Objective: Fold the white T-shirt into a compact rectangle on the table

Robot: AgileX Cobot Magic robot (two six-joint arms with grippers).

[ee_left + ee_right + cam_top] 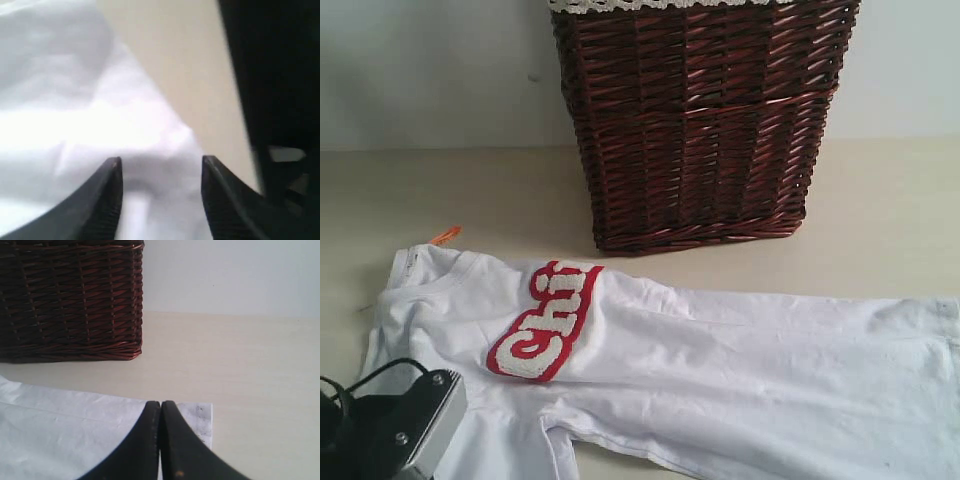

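The white T-shirt (740,360) lies flat and stretched sideways on the table (880,220), with its red-outlined letters (545,320) facing up and its orange neck tag (445,235) at the far left. In the exterior view only the left arm's wrist body (405,430) shows, over the shirt's near left corner. My left gripper (161,162) is open just above rumpled white cloth (75,100), which fills the gap between its fingers. My right gripper (161,404) is shut, tips together over the shirt's hem corner (200,420). I see no cloth pinched in it.
A dark brown wicker basket (700,120) stands on the table right behind the shirt's middle, and it also fills the corner of the right wrist view as the wicker basket (70,300). A pale wall rises behind the table. A dark blurred shape (270,75) lies beside the left gripper.
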